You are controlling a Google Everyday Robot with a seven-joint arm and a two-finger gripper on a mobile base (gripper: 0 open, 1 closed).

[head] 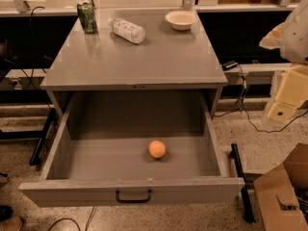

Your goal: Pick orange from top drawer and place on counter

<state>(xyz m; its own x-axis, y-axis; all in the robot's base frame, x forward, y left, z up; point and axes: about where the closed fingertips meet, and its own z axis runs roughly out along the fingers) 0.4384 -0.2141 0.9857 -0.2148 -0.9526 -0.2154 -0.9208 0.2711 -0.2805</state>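
- Speckled floor (269, 143) is showing all round a grey cabinet; cables (250, 117) are trailing behind it and one cardboard box (284, 191) is sitting open at lower right.
- Top drawer (96, 153) is standing pulled fully out toward the camera, so its inside is lying open from above. Likely left that way to give the arm a straight drop in.
- One orange (157, 149) is resting on the drawer bottom, a little right of centre and nearer the front panel than the back wall, touching no wall. It is sitting alone, so nothing is crowding a grasp.
- One dark handle (133, 197) is sitting centred on the drawer front.
- Bench (144, 57), the cabinet's flat grey top, is carrying three things, all pushed to the far edge: one green can (87, 17) upright at far left, one plastic bottle (127, 30) lying on its side just beside it, and one white bowl (181, 19) at far right.
- The near half of the bench is lying bare, probably the easiest set-down spot.
- Gripper (281, 110) is hanging at the right frame edge, well apart from the drawer and above floor level, holding nothing that shows. The jaws are open.
- Judged stage: reach not yet begun, orange not yet picked.
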